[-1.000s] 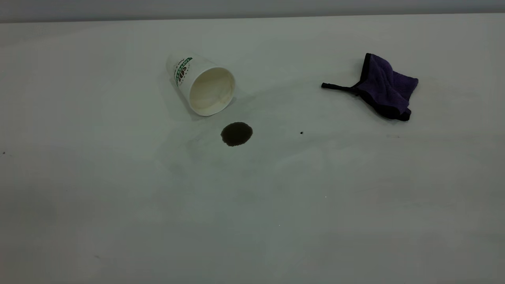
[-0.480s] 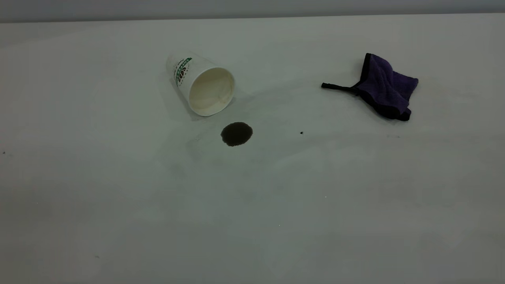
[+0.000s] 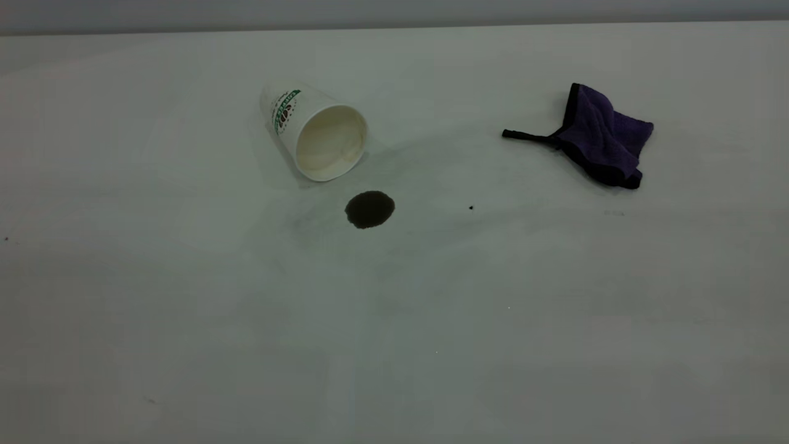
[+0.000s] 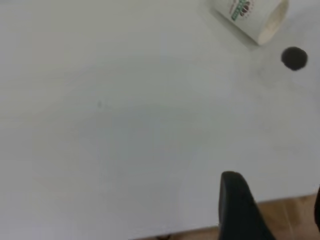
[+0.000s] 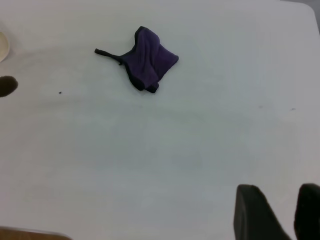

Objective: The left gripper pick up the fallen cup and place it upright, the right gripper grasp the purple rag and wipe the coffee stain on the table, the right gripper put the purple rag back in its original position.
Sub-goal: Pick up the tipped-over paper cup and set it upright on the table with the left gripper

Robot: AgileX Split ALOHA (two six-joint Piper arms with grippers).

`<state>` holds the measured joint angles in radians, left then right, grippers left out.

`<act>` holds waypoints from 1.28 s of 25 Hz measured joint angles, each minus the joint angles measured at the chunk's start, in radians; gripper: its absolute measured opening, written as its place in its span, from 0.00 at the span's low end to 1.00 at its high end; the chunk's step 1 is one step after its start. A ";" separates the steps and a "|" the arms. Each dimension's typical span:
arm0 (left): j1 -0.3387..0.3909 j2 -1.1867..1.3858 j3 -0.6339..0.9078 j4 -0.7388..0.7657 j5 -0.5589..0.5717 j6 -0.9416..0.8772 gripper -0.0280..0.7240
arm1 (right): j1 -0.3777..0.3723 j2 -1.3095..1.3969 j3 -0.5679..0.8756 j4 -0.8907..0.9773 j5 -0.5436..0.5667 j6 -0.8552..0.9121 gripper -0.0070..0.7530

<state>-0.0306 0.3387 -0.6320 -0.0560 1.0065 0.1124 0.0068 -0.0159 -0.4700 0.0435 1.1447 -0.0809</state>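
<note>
- cup [image 3: 317, 132] lies on its side, mouth facing the stain [image 3: 369, 209], well off from the left gripper [image 4: 272, 210]
- left gripper's spread open, holding nothing
- right gripper [image 5: 280, 212] open too, far from rag [image 5: 147, 59]

The table [image 3: 185, 320] is a wide white matte top with faint smears. The cup [image 3: 314, 132] lies on its side on it, mouth towards the stain [image 3: 369, 209], which sits just beside the cup's rim. A tiny black speck [image 3: 471, 208] lies farther from the cup, beyond the stain. The rag [image 3: 601, 137] lies crumpled well apart from the cup, its thin strap pointing towards the cup.
</note>
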 joint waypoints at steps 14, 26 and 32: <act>-0.113 0.851 -0.280 0.043 -0.407 0.050 0.98 | 0.000 0.000 0.000 0.000 0.000 0.000 0.32; -0.526 1.459 -0.500 0.676 -0.448 -0.487 0.97 | 0.000 0.000 0.000 0.000 0.000 0.000 0.32; -0.633 1.705 -0.597 0.951 -0.440 -0.715 0.95 | 0.000 0.000 0.000 0.000 0.000 0.000 0.32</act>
<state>-0.6633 2.0433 -1.2290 0.8954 0.5666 -0.6031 0.0068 -0.0159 -0.4700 0.0435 1.1447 -0.0809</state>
